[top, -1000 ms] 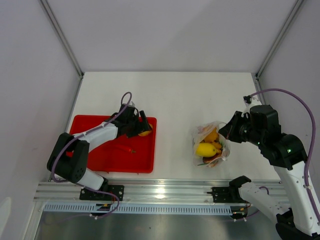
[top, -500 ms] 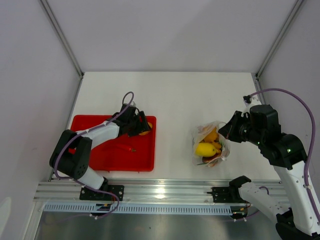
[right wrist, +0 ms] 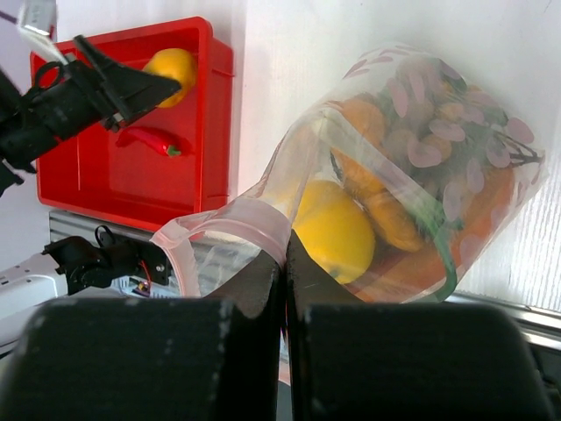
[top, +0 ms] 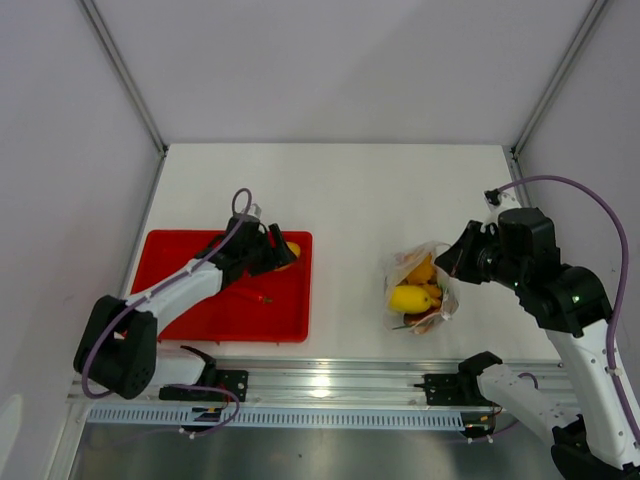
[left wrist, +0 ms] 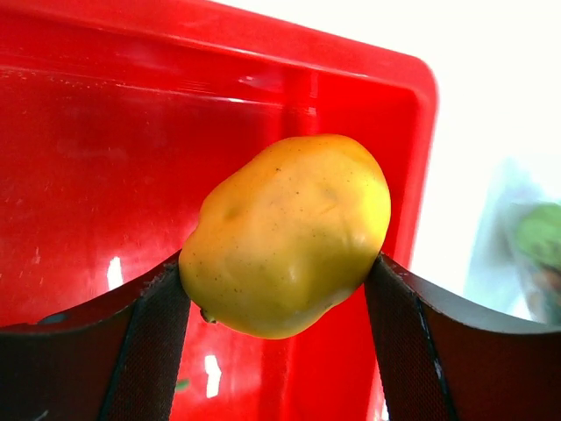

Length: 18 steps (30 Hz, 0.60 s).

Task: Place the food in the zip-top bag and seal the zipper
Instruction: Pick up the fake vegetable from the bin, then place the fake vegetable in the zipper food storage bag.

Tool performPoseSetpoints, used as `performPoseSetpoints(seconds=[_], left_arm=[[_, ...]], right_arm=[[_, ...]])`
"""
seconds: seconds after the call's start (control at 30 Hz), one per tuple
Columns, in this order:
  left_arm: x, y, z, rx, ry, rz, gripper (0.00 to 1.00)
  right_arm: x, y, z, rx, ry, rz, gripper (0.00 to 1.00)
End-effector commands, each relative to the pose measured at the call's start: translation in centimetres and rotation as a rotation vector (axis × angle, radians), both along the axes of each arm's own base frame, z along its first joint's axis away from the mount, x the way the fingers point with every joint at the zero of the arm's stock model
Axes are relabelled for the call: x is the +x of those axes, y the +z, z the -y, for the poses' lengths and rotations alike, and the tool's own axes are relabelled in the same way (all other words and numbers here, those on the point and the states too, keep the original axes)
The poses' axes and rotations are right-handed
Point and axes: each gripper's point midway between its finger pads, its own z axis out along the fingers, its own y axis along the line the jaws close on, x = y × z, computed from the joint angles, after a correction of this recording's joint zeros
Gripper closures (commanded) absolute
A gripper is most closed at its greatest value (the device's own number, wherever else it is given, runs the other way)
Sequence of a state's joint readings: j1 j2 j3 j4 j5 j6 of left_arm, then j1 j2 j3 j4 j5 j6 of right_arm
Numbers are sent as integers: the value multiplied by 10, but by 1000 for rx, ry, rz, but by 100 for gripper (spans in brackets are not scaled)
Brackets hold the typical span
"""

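My left gripper (top: 280,251) is shut on a yellow-orange toy fruit (left wrist: 289,234) and holds it just above the red tray's (top: 160,250) right end; it also shows in the right wrist view (right wrist: 173,67). A red chili (top: 257,298) lies in the tray. My right gripper (right wrist: 285,254) is shut on the pink zipper strip (right wrist: 237,219) of the clear zip-top bag (top: 422,290), whose mouth stands open. Inside the bag lie a yellow lemon (right wrist: 337,230), orange pieces, tan balls and green stalks.
The red tray sits at the left near the table's front edge. The aluminium rail (top: 320,385) with both arm bases runs along the front. Grey walls close the back and sides.
My left gripper has drawn back slightly left and lifted with the yellow-orange fruit in it, its arm swinging leftward. The right gripper and bag have not moved.
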<state>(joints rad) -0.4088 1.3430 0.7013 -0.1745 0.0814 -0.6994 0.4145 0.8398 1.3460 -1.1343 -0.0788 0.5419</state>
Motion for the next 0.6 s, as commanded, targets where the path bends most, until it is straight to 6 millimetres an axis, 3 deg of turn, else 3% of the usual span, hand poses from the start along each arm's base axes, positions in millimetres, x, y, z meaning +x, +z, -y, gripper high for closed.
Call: performPoseSetpoints(seconds=[0.0, 0.07, 0.2, 0.27, 0.3, 0.37, 0.43, 0.47, 0.57], left_arm=[[-4, 28, -4, -32, 5, 75, 98], [-13, 33, -6, -40, -1, 73, 99], [-33, 75, 4, -76, -94, 191, 99], [-39, 105, 14, -94, -150, 248, 100], [-50, 114, 25, -98, -217, 267, 99], [-68, 157, 48, -157, -325, 374, 99], [-82, 185, 63, -204, -396, 451, 99], [-94, 212, 77, -248, -460, 507, 99], [-117, 251, 107, -330, -591, 591, 99]], right_arm=[[10, 14, -7, 42, 11, 62, 100], [12, 13, -9, 43, 14, 60, 100], [17, 9, -12, 37, 22, 50, 100], [20, 11, -14, 43, 23, 54, 100], [21, 13, -14, 47, 22, 59, 100], [23, 17, -16, 54, 23, 65, 100], [26, 21, -18, 59, 25, 66, 100], [27, 22, -19, 63, 27, 64, 100], [28, 26, -21, 73, 30, 66, 100]])
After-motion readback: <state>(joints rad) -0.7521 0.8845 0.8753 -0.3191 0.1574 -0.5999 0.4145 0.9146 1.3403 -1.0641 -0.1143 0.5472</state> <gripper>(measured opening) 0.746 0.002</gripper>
